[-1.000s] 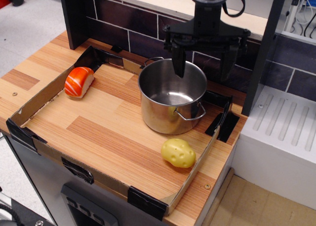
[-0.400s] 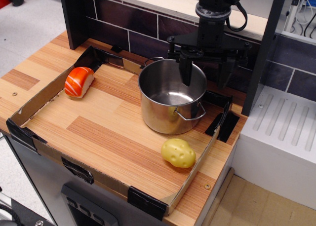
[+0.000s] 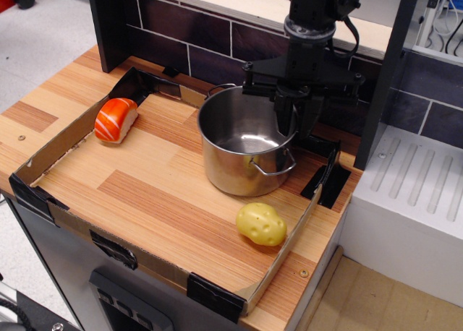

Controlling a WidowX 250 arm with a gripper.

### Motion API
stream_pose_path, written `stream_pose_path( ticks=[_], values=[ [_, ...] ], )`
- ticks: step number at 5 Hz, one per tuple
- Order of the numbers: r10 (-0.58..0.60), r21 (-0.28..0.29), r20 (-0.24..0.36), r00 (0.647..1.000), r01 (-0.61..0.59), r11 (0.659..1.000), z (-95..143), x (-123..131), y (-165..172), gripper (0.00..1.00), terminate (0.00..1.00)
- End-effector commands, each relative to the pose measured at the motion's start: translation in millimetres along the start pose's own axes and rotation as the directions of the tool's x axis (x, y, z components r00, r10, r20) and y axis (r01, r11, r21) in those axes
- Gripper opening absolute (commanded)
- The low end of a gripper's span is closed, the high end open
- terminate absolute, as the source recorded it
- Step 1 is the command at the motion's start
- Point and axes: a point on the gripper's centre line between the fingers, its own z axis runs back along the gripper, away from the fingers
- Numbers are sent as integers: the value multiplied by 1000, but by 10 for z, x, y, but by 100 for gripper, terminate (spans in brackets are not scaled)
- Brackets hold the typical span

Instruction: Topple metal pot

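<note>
Observation.image shows our gripper clamped on the far right rim of the upright pot; a yellow potato lies just in front.

**Polished Steel Against Matt Wood and Card**

The metal pot was shiny stainless steel, its smooth wall and inner floor mirror-bright, with thin wire handles. The gripper at upper right looked like matt black plastic or metal. The table showed smooth, striped wood laminate. The tray was dull brown cardboard, patched with black tape. The orange-and-white toy and yellow toy appeared glossy plastic. Behind, dark tiles gleamed faintly.
</note>
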Motion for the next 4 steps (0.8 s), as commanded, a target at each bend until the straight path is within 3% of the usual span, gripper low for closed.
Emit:
stream_pose_path(
  ticks=[1,2,4],
  values=[
    [-20,-44,58,998,23,999,235,29,100,0,0],
    [-20,-121,63,998,28,992,432,32,218,0,0],
    [62,-374,205,977,20,927,695,17,576,0,0]
  ],
)
